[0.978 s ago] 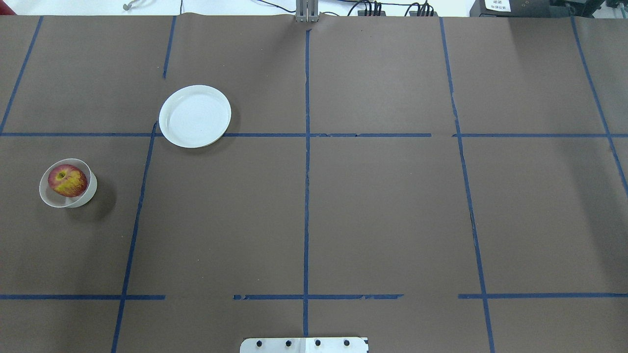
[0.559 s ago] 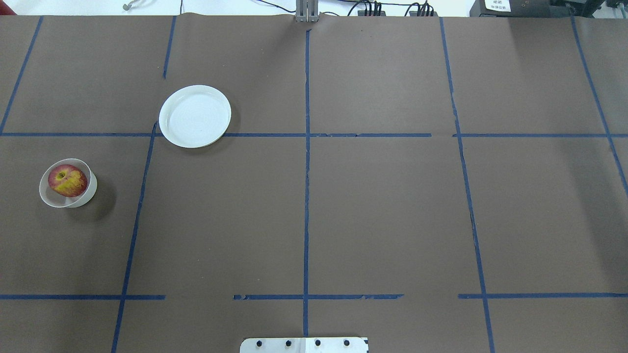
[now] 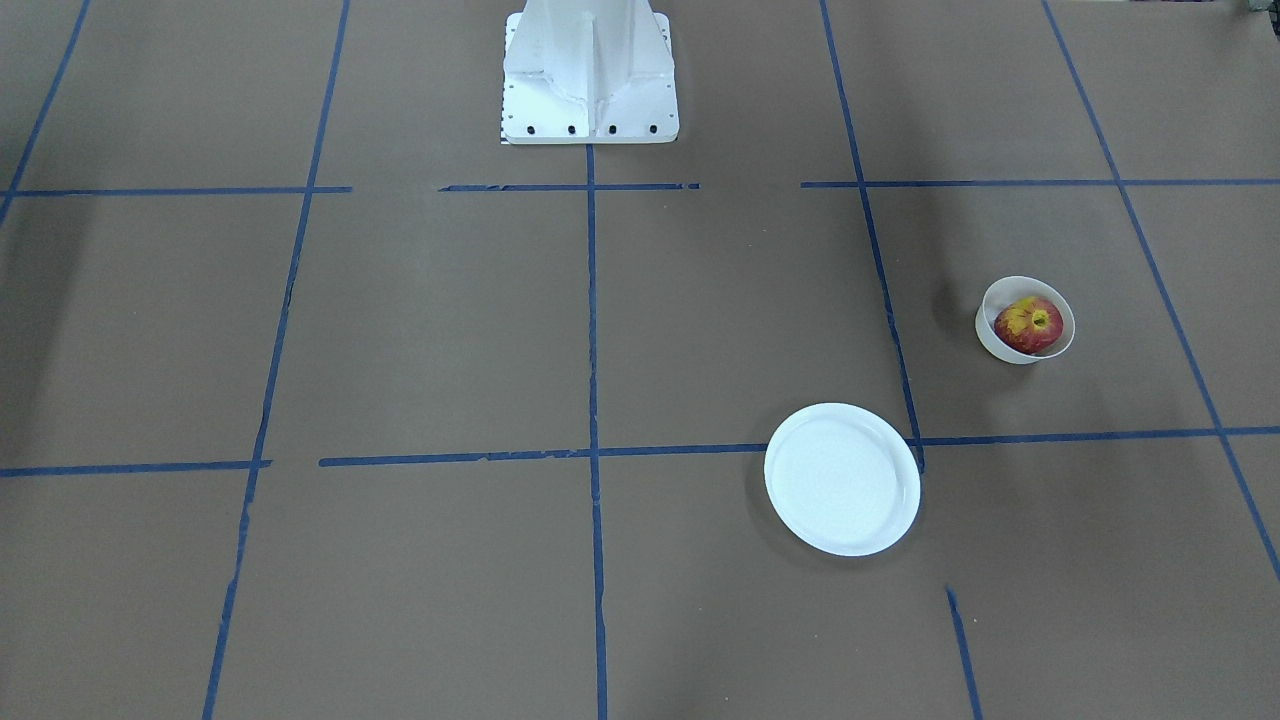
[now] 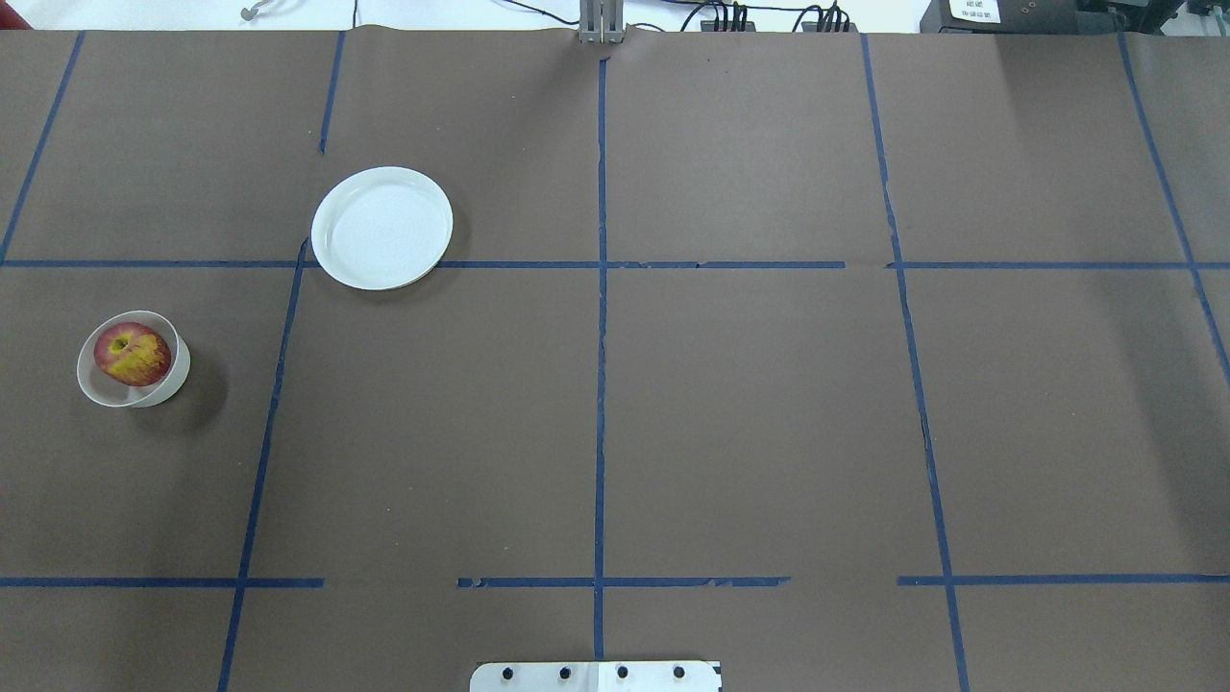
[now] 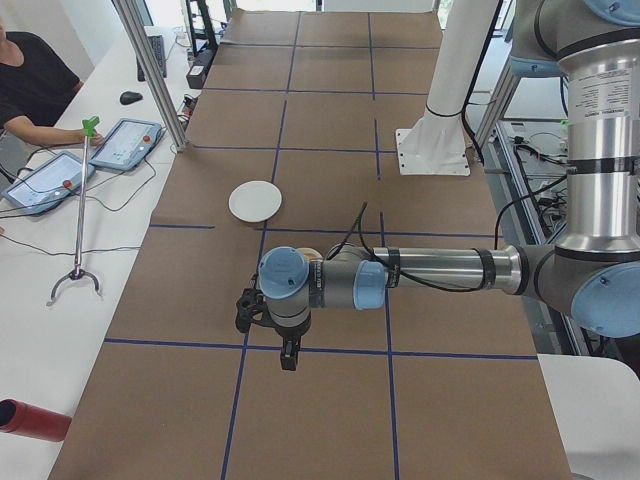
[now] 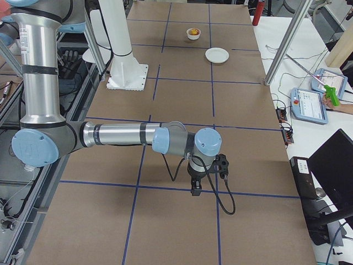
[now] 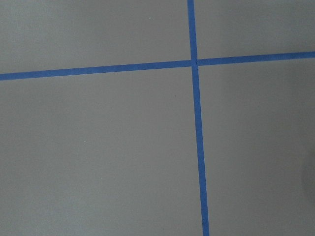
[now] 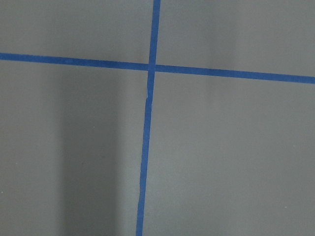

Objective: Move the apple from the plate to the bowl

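— Red with a yellow patch round the stem: I see the small round apple [image 4: 133, 355] sitting inside the small deep white bowl [image 4: 96, 389], on my left side of the table.

— And the dish it is meant to leave?

— That flat round white plate [image 4: 381, 228] lies bare, well apart from the bowl, farther out and nearer the middle. One edge covers a crossing of the blue tape lines [image 4: 601, 384] on the brown paper table cover [image 4: 750, 423].

— What are the fingers doing?

— I cannot tell. The left gripper [image 5: 288, 358] shows only from the table's end. It hangs pointing down over the paper near a tape line, about midway across the table, with nothing visible in it. The right gripper [image 6: 195, 189] is much the same at the other end, pointing down just above a tape line. Whether either pair of fingers is apart or together, those side views don't let me say.

— The wrist cameras?

— Each shows only brown paper and a tape crossing, no fingers in frame.

— Anything else on the table?

— A white mounting base [image 3: 590, 70] at my edge, bolted down at the centre line.
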